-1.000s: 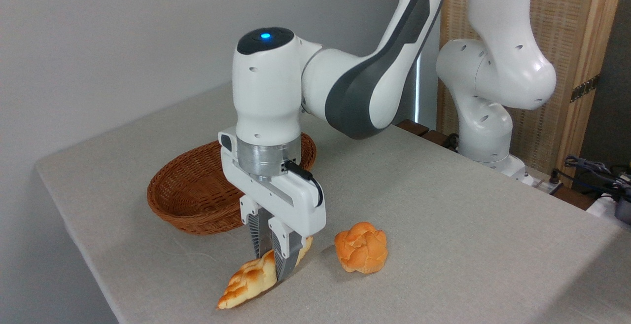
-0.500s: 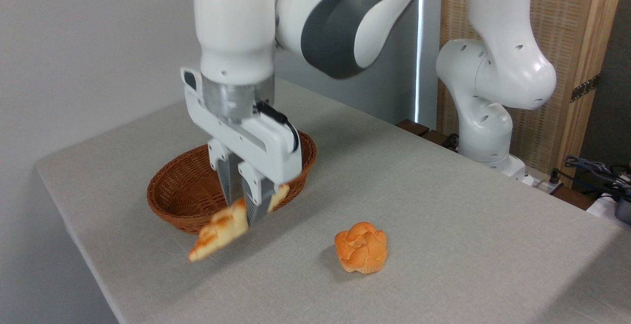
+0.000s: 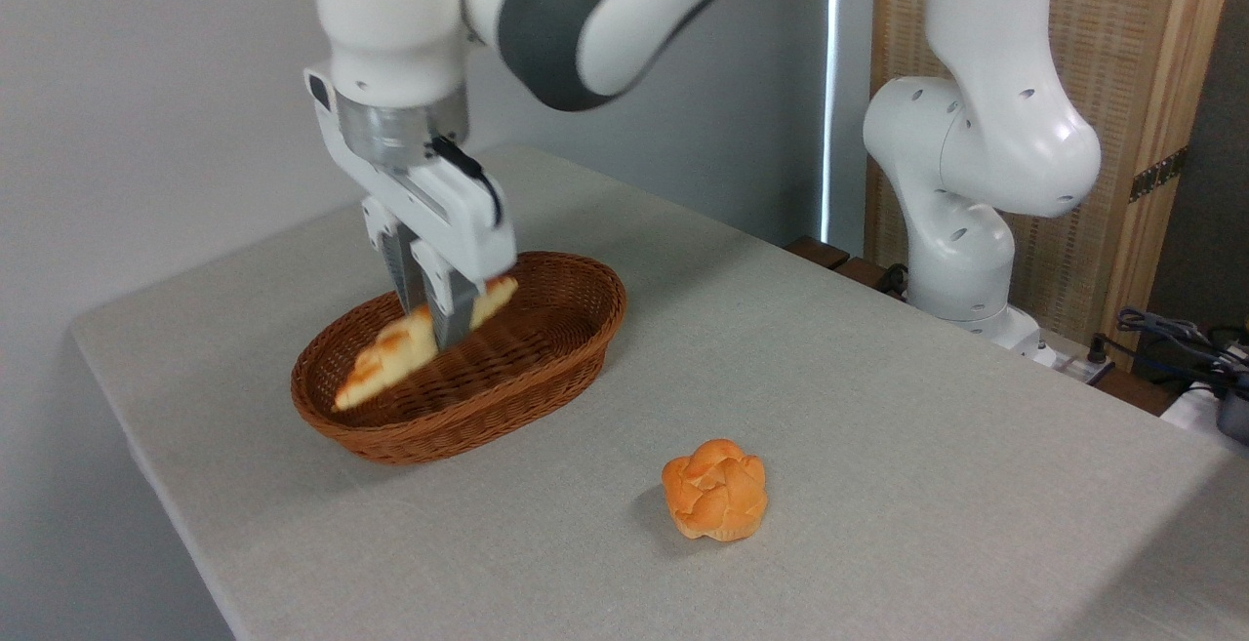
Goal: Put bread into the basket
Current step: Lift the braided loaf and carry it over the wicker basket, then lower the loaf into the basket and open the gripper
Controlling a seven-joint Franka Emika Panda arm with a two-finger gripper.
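Note:
The long braided bread (image 3: 385, 358), pale yellow with toasted patches, hangs tilted over the oval reddish-brown wicker basket (image 3: 546, 348), its left end lower. My gripper (image 3: 429, 327) is shut on the loaf's middle, pointing down above the basket's interior. I cannot tell whether the loaf's low end touches the basket floor. The picture is slightly blurred around the gripper.
A small round orange knotted bun (image 3: 715, 501) lies on the grey tablecloth to the right of the basket, nearer the front. The arm's white base (image 3: 966, 260) stands at the table's far right edge. Cables (image 3: 1181, 343) lie beyond it.
The gripper lifted the bread off the table beside the bun and carried it up and left; it now hangs over the basket.

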